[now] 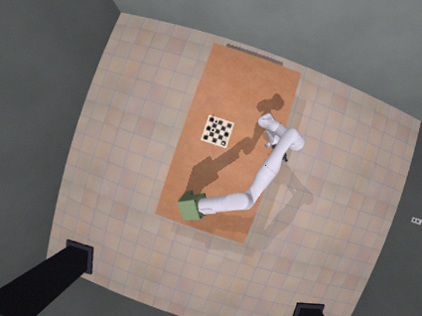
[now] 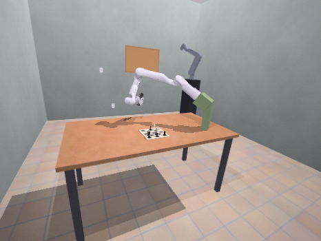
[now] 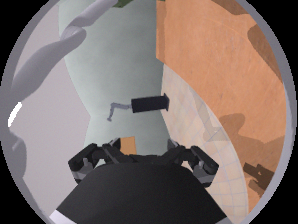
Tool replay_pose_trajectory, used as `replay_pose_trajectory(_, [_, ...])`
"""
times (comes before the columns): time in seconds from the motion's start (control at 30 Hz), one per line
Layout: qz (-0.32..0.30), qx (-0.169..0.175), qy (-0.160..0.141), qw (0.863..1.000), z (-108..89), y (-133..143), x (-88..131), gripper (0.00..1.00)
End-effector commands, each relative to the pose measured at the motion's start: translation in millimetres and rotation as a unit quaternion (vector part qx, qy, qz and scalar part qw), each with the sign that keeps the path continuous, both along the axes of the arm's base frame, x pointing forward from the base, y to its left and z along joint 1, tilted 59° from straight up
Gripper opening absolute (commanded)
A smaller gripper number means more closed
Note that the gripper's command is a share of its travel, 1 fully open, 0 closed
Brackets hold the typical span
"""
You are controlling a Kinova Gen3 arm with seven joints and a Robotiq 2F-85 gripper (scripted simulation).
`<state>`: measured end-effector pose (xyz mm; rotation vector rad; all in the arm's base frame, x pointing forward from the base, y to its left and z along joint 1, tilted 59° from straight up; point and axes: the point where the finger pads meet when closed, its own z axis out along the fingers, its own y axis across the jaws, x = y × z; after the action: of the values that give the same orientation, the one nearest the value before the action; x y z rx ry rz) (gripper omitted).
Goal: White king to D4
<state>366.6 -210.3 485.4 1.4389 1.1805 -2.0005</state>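
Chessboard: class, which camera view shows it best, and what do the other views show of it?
The top view: the whole chessboard is seen squarely from above. The exterior view shows it small and slanted, with the pieces standing. The wrist view does not show it.

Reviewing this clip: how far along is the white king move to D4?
Nothing looks done yet. The gripper is open and empty, raised well above the table and off to the side of the chessboard. The pieces stand on the board, too small to identify. Approach, grasp, move and placement all remain.

Gripper [image 3: 141, 156] fingers spread wide at the frame bottom, nothing between them; orange table [image 3: 220, 50] fills the right.
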Motion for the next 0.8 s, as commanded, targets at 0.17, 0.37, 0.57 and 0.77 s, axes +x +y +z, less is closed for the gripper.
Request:
replay_pose_trajectory(0.17, [0.000, 0.000, -0.001, 1.000, 0.4, 0.4, -0.1, 1.00])
replay_pose_trajectory(0.37, [0.000, 0.000, -0.001, 1.000, 0.4, 0.4, -0.1, 1.00])
replay_pose_trajectory(0.57, [0.000, 0.000, -0.001, 1.000, 0.4, 0.4, -0.1, 1.00])
replay_pose_trajectory(0.77, [0.004, 0.008, -0.005, 1.000, -1.6, 1.3, 1.6, 1.00])
